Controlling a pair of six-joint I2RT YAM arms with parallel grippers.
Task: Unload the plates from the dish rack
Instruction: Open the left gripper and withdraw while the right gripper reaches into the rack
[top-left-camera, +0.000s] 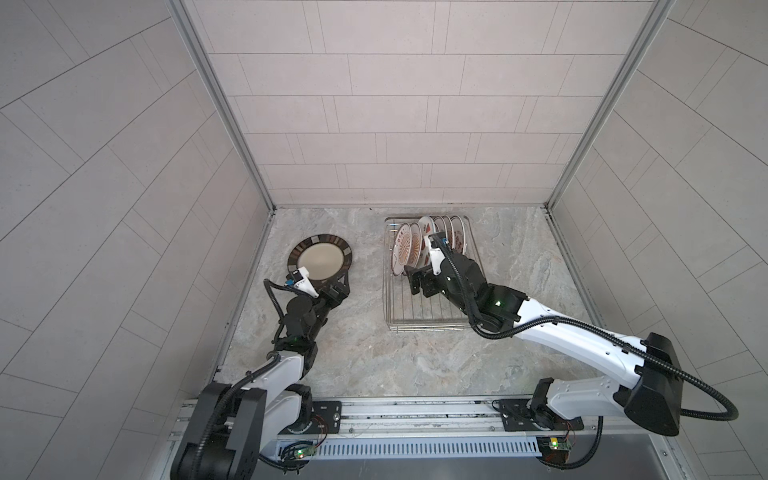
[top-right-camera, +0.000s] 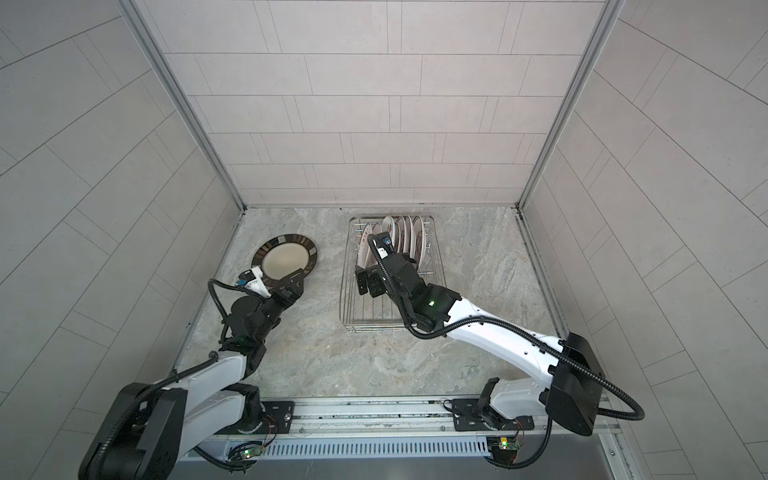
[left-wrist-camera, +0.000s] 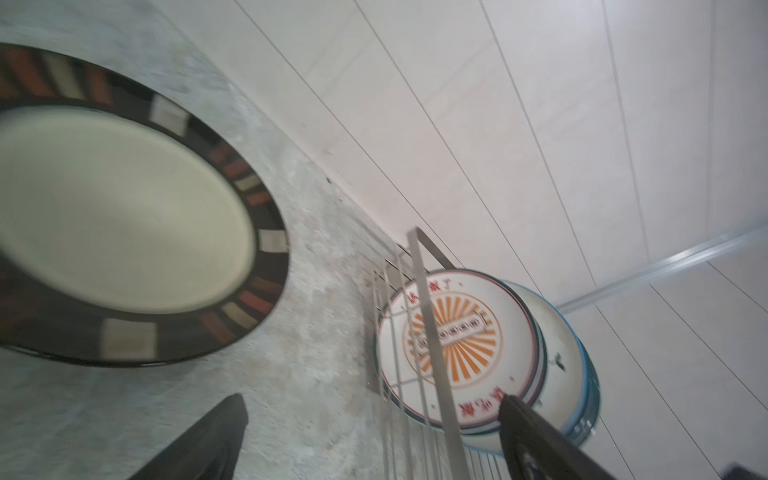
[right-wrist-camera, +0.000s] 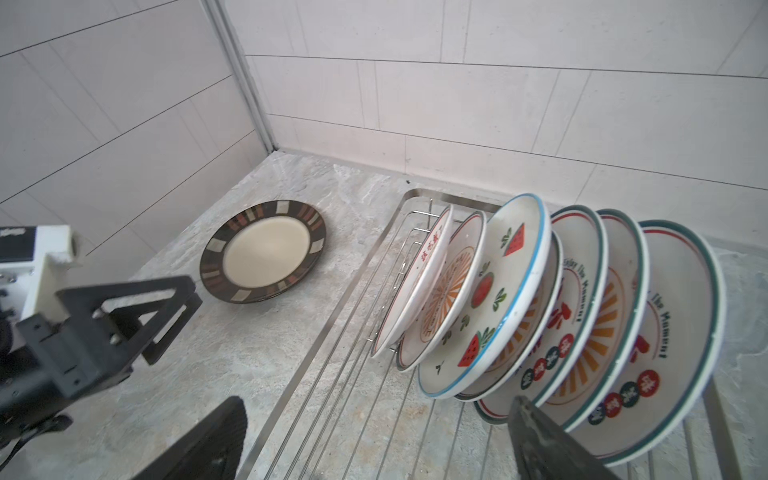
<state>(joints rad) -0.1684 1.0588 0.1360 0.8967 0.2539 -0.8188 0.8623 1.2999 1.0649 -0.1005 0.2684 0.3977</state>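
The dish rack (top-left-camera: 428, 328) (top-right-camera: 374, 324), a silver wire basket, stands at the back middle of the marble counter. Several white printed plates (top-left-camera: 415, 245) (top-right-camera: 409, 239) (right-wrist-camera: 490, 299) stand on edge in its far half. My right gripper (top-left-camera: 419, 286) (top-right-camera: 370, 284) (right-wrist-camera: 378, 401) hovers open over the rack's bare wires, just in front of the nearest plates. A cream plate with a dark patterned rim (top-left-camera: 320, 258) (top-right-camera: 284, 261) (left-wrist-camera: 124, 216) (right-wrist-camera: 266, 249) lies flat at the left. My left gripper (top-left-camera: 336, 286) (top-right-camera: 293, 282) (left-wrist-camera: 372, 401) is open and empty beside its near edge.
Tiled walls close the counter in at the back (top-left-camera: 395, 166) and on both sides. The rack's rim (left-wrist-camera: 432, 332) lies to the right of the left gripper. A metal rail (top-left-camera: 415, 409) with both arm bases runs along the front edge.
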